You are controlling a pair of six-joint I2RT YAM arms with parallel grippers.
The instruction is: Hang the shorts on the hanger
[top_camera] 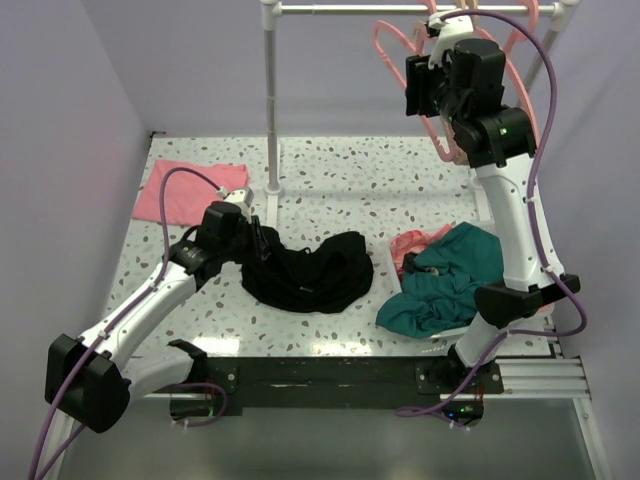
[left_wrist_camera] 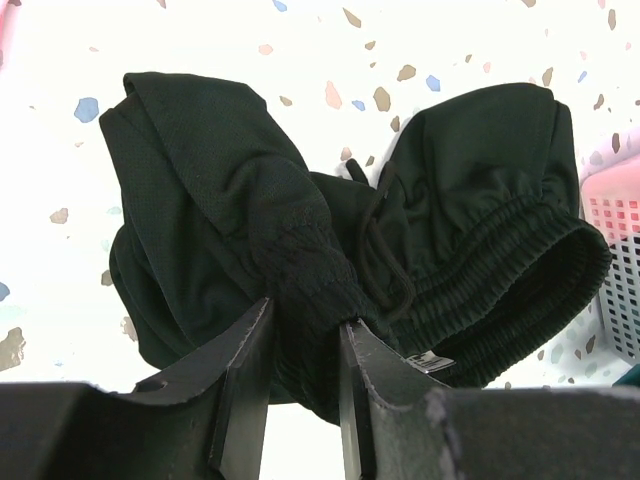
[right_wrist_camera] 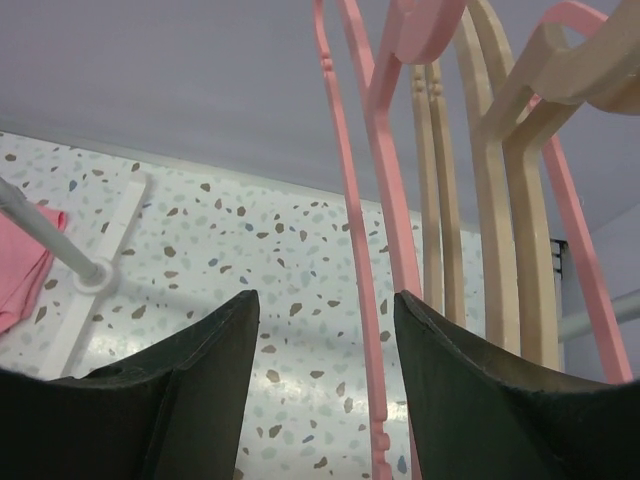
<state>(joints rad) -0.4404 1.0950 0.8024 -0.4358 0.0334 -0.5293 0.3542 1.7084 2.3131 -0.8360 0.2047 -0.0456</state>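
Note:
The black shorts (top_camera: pixel 308 271) lie crumpled on the speckled table (top_camera: pixel 330 170) at centre. My left gripper (top_camera: pixel 258 234) is part open around a fold of the shorts' fabric (left_wrist_camera: pixel 300 290) at their left edge; the waistband with its drawstring shows to the right in the left wrist view. My right gripper (top_camera: pixel 427 72) is raised at the rail, open. Salmon-pink hangers (top_camera: pixel 392 50) hang there. In the right wrist view my gripper (right_wrist_camera: pixel 327 300) is open with a pink hanger bar (right_wrist_camera: pixel 352 250) running between the fingers, untouched. Tan hangers (right_wrist_camera: pixel 505 250) hang just behind.
A metal rack with a horizontal rail (top_camera: pixel 400 8) and an upright pole (top_camera: pixel 271 100) stands at the back. A pink cloth (top_camera: pixel 188 190) lies at back left. Teal clothing (top_camera: pixel 445 280) and a pink garment (top_camera: pixel 412 245) lie on the right over a basket (left_wrist_camera: pixel 615 240).

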